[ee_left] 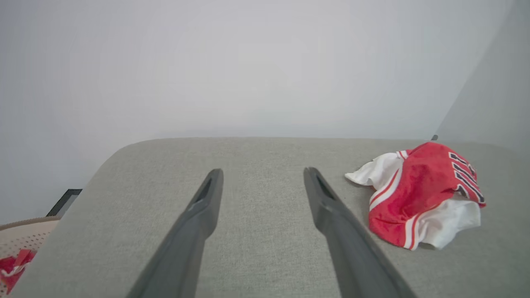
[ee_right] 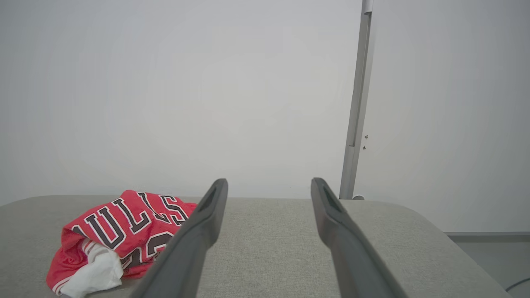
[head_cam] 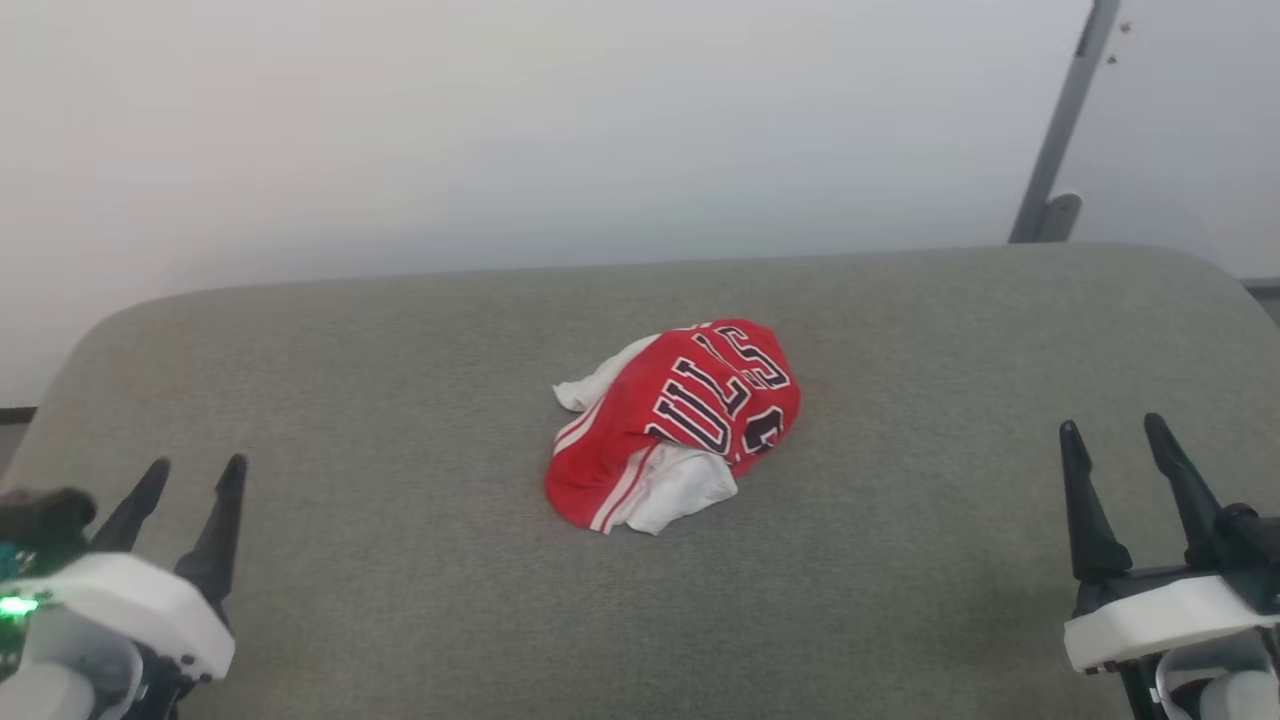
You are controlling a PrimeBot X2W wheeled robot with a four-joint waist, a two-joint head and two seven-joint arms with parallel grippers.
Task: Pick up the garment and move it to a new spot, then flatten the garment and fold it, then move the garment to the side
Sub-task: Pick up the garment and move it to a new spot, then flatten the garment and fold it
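Note:
The garment (head_cam: 672,425), a red jersey with white sleeves and black white-outlined letters, lies crumpled in a heap at the middle of the grey cushioned surface (head_cam: 400,400). My left gripper (head_cam: 195,470) stands open at the lower left, far from the heap, nothing between its fingers. At the lower right my right gripper (head_cam: 1113,428) is open too and holds nothing. In the left wrist view the garment (ee_left: 422,194) lies to the right of the open left gripper (ee_left: 263,171). Seen from the right wrist, the garment (ee_right: 120,236) sits left of the open right gripper (ee_right: 269,182).
A white wall rises behind the surface, with a grey metal post (head_cam: 1060,130) at the back right. A cream basket (ee_left: 20,240) with a small red-and-white cloth bundle (ee_left: 12,269) stands off the surface's left edge. Bare grey surface surrounds the heap.

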